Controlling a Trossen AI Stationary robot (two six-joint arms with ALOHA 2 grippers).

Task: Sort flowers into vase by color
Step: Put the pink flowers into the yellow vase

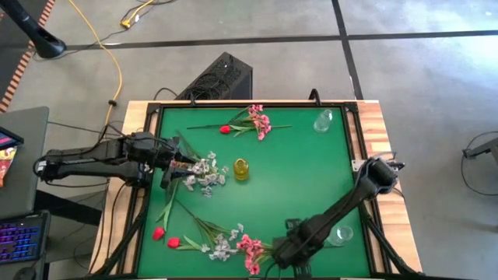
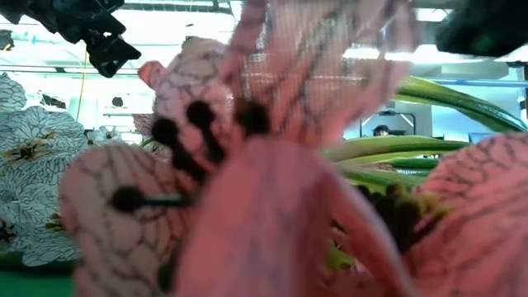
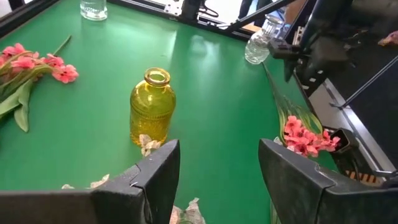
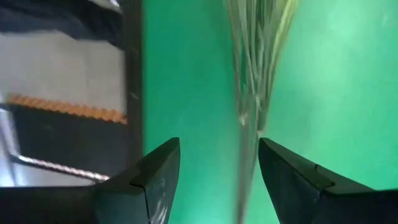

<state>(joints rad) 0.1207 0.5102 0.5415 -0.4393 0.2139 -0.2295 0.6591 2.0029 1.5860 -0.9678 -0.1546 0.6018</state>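
My left gripper (image 1: 185, 165) (image 3: 217, 152) is open and hovers over the blossoms of a white-grey spray (image 1: 204, 176) lying left of the yellow vase (image 1: 241, 169) (image 3: 152, 106). My right gripper (image 1: 278, 250) (image 4: 217, 149) is open at the near edge, beside a pink spray (image 1: 250, 250) (image 2: 272, 165). A green stem (image 4: 254, 68) runs between its fingers, and no touch shows. Another pink spray (image 1: 257, 121) with a red bud (image 1: 225, 129) lies by the far edge. Two red buds (image 1: 165, 237) and a white-grey spray (image 1: 222, 247) lie near the near-left corner.
One clear glass vase (image 1: 323, 120) stands near the far-right corner, and another (image 1: 341, 233) stands near the right arm's forearm. The table's raised dark rim (image 4: 132, 68) runs close to my right gripper. Bare green mat (image 1: 303, 175) lies right of the yellow vase.
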